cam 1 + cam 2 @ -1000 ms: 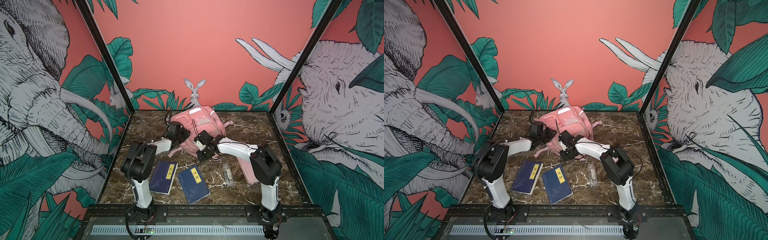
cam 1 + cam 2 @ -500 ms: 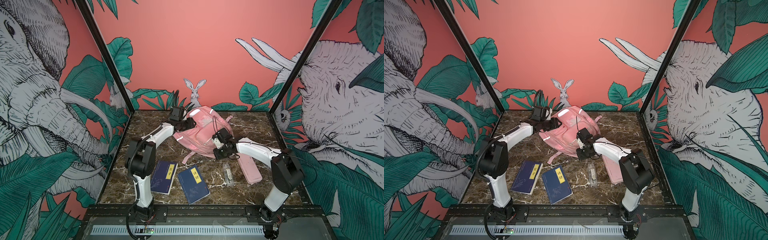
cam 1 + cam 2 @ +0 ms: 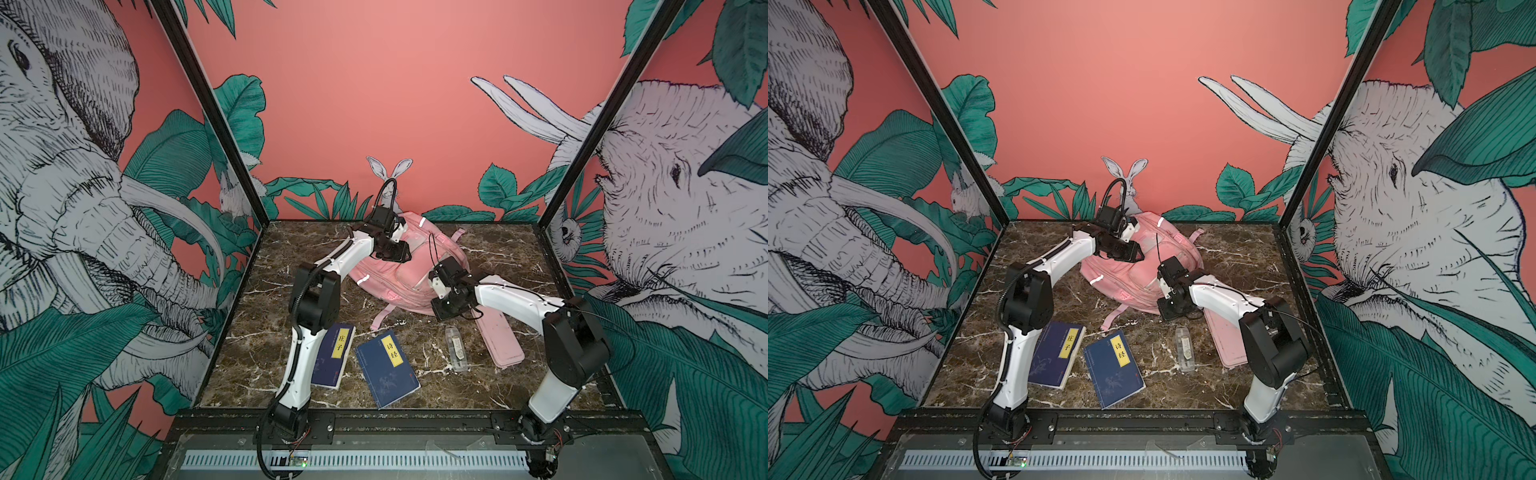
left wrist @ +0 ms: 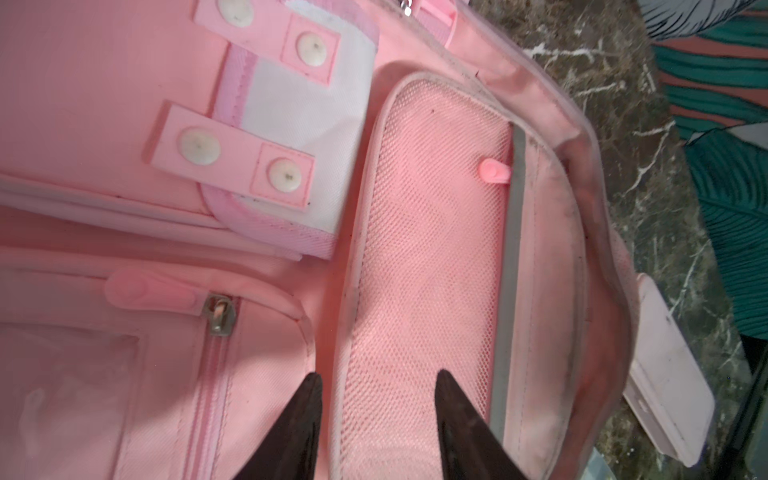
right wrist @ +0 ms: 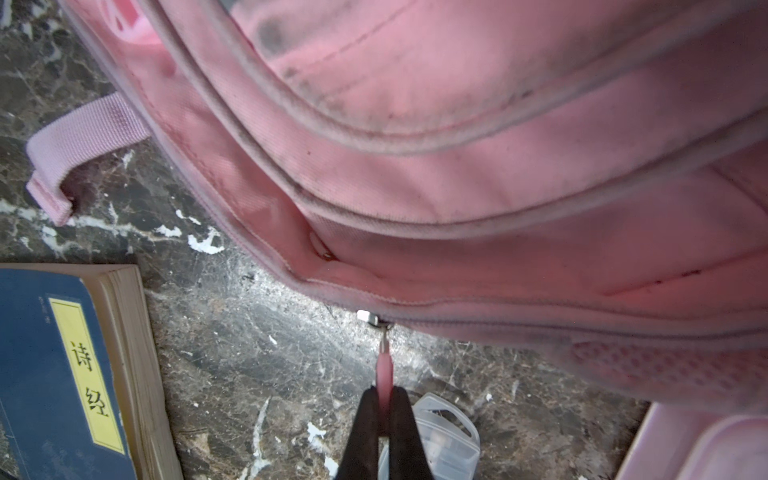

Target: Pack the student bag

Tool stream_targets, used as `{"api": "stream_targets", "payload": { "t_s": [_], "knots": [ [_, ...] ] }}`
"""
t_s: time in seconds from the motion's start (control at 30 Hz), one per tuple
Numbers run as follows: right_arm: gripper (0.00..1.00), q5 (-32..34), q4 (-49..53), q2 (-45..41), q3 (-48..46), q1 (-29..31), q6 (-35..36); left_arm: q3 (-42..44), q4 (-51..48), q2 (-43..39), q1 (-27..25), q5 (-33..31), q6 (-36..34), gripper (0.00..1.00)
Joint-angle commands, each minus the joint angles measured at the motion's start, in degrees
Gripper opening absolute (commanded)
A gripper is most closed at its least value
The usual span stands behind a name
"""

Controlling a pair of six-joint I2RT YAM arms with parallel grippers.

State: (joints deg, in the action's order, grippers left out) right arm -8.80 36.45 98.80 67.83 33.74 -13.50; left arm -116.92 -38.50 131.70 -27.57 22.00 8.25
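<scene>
Toward the back of the marble table [image 3: 503, 257], the student bag [image 3: 395, 278] lies slumped with its front pockets facing up and a pink strap trailing toward the front. On the left, the arm's upper link rises from the front rail and its white forearm stretches away over the table. The wrist bends so that the left gripper [image 3: 397, 252] sits over the bag's far upper part. Seen from the left wrist, its dark fingertips [image 4: 305, 419] stand moderately apart with nothing pinched, and the piped edge of a mesh side pocket runs beneath the gap. The right arm folds at its elbow and lays its forearm low toward the middle, wrist tipped down at the bag's near right edge. The right gripper [image 5: 384, 401] is clamped on a slim pink zipper pull [image 5: 384, 368], whose metal slider sits at the bag's lower seam close to the table. A blue book [image 3: 334, 353], a second blue book [image 3: 386, 368], a clear plastic case [image 3: 455, 347] and a flat pink pencil case [image 3: 498, 343] lie nearer the front.
</scene>
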Motion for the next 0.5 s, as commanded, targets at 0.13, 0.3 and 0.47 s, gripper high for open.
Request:
{"api": "stream_targets", "payload": {
  "t_s": [0.13,0.3,0.47],
  "knots": [
    [0.0,-2.01,-1.25,-1.94,-0.77,0.25,-0.32,-4.35,-4.94,2.88,-0.66,-1.46,-4.73,0.46],
    [0.0,-2.17,-1.23,-1.6,-0.62,0.45,-0.13,-5.51,-5.22,4.97,-1.23,1.47,-4.48,0.44],
    [0.0,-2.33,-0.6,-1.34,0.01,0.63,0.43,-4.85,-4.06,5.06,-1.26,2.96,-3.98,0.39]
  ]
}}
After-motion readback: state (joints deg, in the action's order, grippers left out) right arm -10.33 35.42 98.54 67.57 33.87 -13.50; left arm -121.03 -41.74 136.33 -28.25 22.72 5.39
